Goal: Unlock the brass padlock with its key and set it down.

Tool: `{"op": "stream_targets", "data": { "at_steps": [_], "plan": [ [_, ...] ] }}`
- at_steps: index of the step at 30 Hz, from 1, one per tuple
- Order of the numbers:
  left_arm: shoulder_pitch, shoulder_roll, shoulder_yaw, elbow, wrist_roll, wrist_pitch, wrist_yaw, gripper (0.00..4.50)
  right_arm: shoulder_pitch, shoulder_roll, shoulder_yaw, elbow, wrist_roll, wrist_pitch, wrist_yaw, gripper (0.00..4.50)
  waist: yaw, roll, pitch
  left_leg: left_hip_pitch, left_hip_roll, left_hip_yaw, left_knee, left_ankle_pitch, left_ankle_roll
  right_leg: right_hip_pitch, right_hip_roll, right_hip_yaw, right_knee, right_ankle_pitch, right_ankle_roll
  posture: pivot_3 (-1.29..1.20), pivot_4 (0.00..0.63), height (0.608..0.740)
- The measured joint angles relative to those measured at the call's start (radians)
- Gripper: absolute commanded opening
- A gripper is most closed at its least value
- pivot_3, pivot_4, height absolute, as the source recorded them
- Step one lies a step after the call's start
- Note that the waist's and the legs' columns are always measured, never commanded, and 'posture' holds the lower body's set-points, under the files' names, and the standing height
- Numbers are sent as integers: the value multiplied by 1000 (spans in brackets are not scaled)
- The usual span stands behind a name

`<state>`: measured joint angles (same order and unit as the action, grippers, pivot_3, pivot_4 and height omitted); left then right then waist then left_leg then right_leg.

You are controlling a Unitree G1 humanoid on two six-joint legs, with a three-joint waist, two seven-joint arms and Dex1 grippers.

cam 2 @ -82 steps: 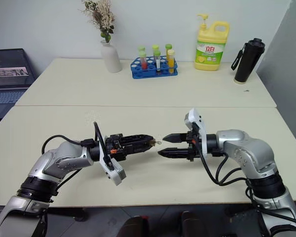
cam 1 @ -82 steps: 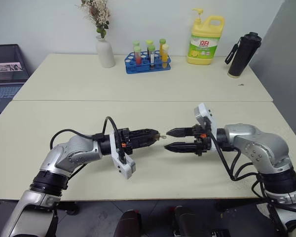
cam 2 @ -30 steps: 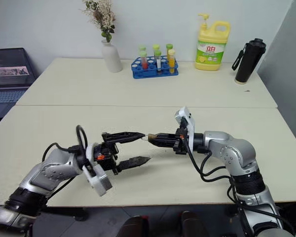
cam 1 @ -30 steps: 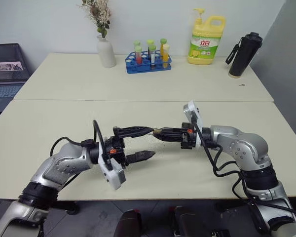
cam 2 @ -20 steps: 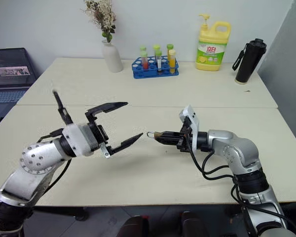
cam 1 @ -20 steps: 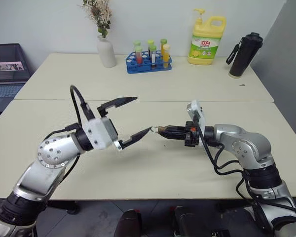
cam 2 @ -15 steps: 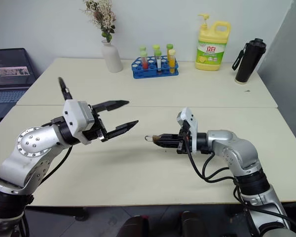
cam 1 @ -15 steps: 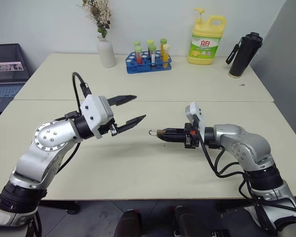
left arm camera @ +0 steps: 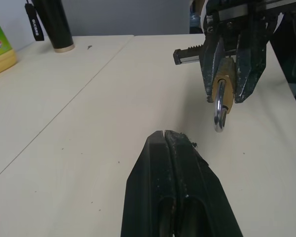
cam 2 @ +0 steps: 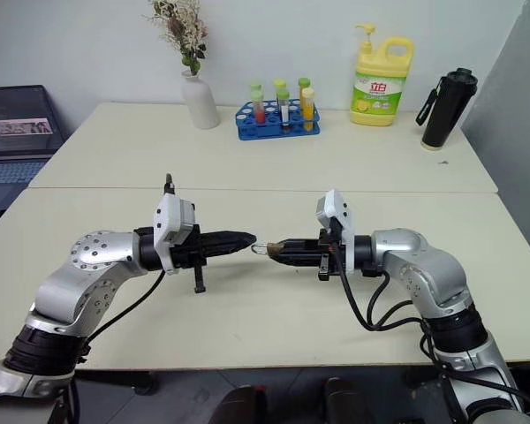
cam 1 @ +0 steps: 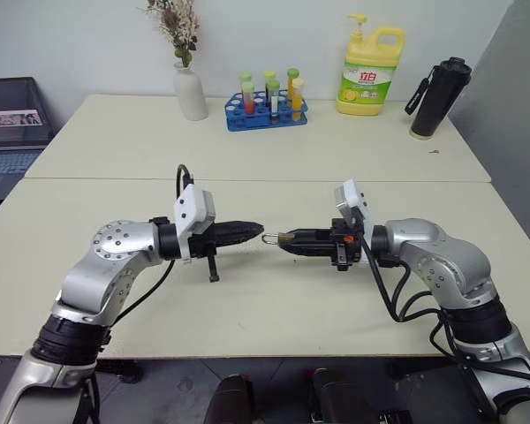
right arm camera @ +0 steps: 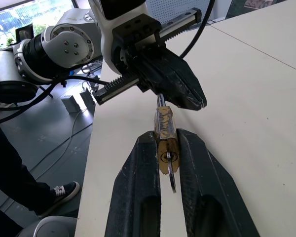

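The right claw (cam 2: 267, 248) pinches the little gold lock (right arm camera: 165, 138) above the middle of the table (cam 1: 274, 159). Its key (right arm camera: 171, 178) sits in the lock. The left claw (cam 1: 259, 232) is pressed together, empty, just beside the loop. It might bump the lock loose.

In the middle of the frame the left end effector (cam 1: 252, 231) and the right end effector (cam 1: 287, 239) face each other tip to tip above the desk (cam 1: 274, 300). The brass padlock (left arm camera: 224, 96) sits between the right one's fingers, its shackle toward the left one. Along the desk's far edge, from left to right, stand a vase (cam 1: 190, 92), a test-tube rack (cam 1: 267, 109), a detergent bottle (cam 1: 368, 72) and a flask (cam 1: 435, 97). A laptop (cam 1: 7, 141) lies at the left edge.
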<state>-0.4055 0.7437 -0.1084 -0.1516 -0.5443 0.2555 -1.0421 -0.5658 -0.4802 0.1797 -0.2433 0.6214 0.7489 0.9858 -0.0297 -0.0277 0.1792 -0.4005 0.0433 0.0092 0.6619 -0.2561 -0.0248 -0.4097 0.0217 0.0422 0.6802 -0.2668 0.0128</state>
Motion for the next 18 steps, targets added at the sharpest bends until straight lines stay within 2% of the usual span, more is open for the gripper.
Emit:
{"op": "stream_targets", "data": {
  "at_steps": [5,18],
  "plan": [
    [-6,-43,-12,1,24,1,-14,0,0,0,-1,0,3,2,-1,176,0,0,0,0,0,0,0,0,0,0,0,0,0,0,0,0,150,740],
    [43,-56,14,-93,12,83,-7,0,0,-1,-1,11,2,3,-1,176,0,0,0,0,0,-1,0,0,0,0,0,0,0,0,0,0,150,740]
  ]
}}
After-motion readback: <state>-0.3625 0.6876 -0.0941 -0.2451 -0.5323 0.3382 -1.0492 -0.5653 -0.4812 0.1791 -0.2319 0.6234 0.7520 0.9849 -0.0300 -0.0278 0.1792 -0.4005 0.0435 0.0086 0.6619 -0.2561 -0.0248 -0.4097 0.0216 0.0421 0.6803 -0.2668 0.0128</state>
